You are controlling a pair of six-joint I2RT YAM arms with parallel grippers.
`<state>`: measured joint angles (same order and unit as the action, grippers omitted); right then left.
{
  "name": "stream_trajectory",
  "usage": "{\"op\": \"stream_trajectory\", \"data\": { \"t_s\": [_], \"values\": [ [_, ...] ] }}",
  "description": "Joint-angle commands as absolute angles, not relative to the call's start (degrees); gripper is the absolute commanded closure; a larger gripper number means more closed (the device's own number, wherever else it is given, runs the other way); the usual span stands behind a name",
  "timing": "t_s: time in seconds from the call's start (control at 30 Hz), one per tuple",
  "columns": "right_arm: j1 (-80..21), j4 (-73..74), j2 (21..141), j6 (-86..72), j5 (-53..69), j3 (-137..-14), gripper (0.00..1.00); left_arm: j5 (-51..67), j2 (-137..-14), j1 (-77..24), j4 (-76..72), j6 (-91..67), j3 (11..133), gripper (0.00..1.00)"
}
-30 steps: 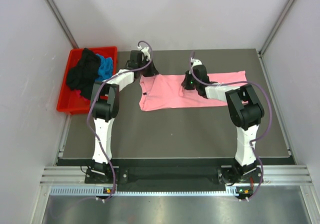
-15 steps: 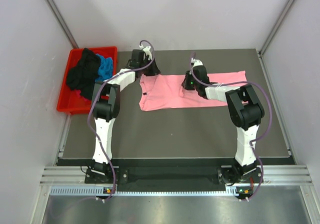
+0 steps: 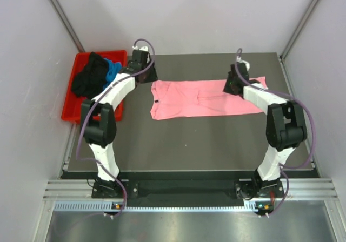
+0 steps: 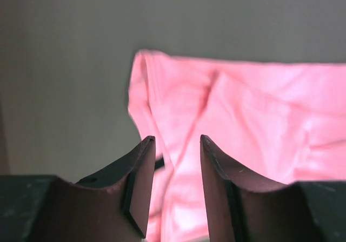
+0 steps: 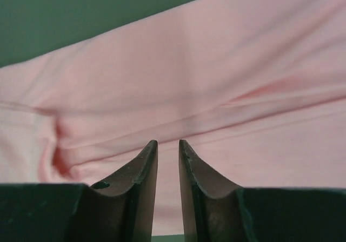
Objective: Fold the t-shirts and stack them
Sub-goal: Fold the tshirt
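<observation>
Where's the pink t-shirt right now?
Top view: the pink t-shirt lies spread across the far middle of the table, between the left gripper and the right gripper, right of the red bin.

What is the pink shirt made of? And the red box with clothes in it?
The pink t-shirt looks like soft, thin cloth with a dull finish, maybe cotton: it lies limp and shows wrinkles and folds. The red bin looks like hard, smooth plastic: it has straight stiff walls and one even bright colour.

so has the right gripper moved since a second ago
Yes. The right gripper moved right along the pink t-shirt, from its middle toward the table's right edge.
</observation>
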<state>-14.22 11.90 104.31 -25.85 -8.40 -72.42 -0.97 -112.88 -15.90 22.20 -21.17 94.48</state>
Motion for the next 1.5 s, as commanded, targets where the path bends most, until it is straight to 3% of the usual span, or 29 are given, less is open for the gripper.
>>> {"op": "stream_trajectory", "data": {
  "t_s": [0.0, 0.27, 0.63, 0.87, 1.1, 1.27, 1.47],
  "values": [
    [-8.89, 20.45, 101.95, -25.84, -9.41, -71.89, 0.78, -0.88, -106.79, -18.01, 26.36, -25.66, 84.48, 0.57],
    [-0.53, 24.70, 104.76, -24.00, -10.54, -74.53, 0.81, -0.97, -101.34, -18.19, 26.91, -30.06, 69.20, 0.54],
    [5.18, 23.82, 107.84, -24.52, -15.38, -69.89, 0.84, -2.73, -101.34, -18.11, 24.00, -31.90, 62.49, 0.55],
    [6.33, 23.82, 104.43, -25.57, -17.31, -65.22, 0.85, -7.37, -101.08, -18.11, 26.80, -34.01, 63.63, 0.69],
    [6.76, 24.61, 98.00, -24.87, -14.95, -64.60, 0.80, -10.90, -94.75, -18.10, 29.44, -35.33, 65.04, 0.67],
    [9.22, 26.27, 97.90, -24.96, -11.60, -67.85, 0.71, -5.02, -92.11, -18.19, 26.46, -34.72, 62.94, 0.60],
    [14.32, 28.65, 101.24, -23.47, -11.16, -71.89, 0.69, -0.26, -94.04, -18.37, 20.75, -34.45, 57.58, 0.59]
  ]
}}
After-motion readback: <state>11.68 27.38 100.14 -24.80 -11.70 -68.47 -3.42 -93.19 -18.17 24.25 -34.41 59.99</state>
